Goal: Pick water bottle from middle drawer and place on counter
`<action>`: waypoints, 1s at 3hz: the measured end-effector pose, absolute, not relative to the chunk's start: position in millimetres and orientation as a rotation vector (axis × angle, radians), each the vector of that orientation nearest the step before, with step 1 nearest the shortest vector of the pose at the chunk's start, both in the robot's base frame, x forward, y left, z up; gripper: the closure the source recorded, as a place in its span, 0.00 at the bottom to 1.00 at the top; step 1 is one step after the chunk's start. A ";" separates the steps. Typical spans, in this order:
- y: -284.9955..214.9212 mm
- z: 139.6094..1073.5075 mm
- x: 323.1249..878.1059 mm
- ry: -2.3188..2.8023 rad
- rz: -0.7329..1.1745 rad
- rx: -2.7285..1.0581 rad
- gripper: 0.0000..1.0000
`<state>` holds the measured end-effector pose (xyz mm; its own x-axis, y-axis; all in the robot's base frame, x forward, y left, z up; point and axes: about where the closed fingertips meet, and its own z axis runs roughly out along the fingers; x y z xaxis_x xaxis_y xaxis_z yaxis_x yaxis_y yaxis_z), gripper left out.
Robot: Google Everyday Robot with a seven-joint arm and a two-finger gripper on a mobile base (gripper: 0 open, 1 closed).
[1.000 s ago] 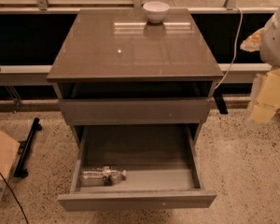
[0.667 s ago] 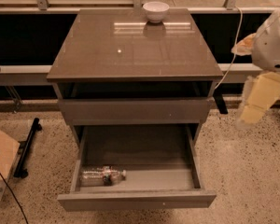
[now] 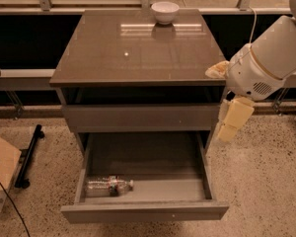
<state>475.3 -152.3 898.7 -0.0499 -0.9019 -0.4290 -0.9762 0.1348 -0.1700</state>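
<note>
Water bottle [image 3: 108, 186] lay on its side on the grey floor of the middle drawer [image 3: 167, 190]. It sat forward of and below the counter [image 3: 138, 53], under the counter's front corner on the side away from the gripper [image 3: 231, 123]. Cap end pointed toward the gripper's side. Bottle body was close to the drawer's front panel and near its side wall; couldn't tell if it touched either.

Middle drawer was pulled well out, sticking out past the counter's front edge. Upper drawer directly under the counter was partly open.

Gripper hung just off the counter's other front corner, higher than the slab and pointing down. It was outside the middle drawer, well apart from the bottle, and held nothing. Couldn't tell how wide it was set from this angle.

White arm housing [image 3: 274, 58] sat beside the counter's side edge. A tan part of it overlapped the counter's front corner in view; contact unclear.

White bowl [image 3: 165, 11] stood upright at the counter's back edge, about centred. Cardboard box [image 3: 0, 172] and a black bar [image 3: 29, 154] were on the speckled floor [image 3: 266, 181], on the side of the counter away from the gripper.
</note>
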 end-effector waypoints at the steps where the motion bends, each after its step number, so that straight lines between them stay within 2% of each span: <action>1: -152.3 898.7 475.3 1.988 0.231 -1.802 0.00; 3: -107.3 856.1 466.2 1.933 0.346 -1.879 0.00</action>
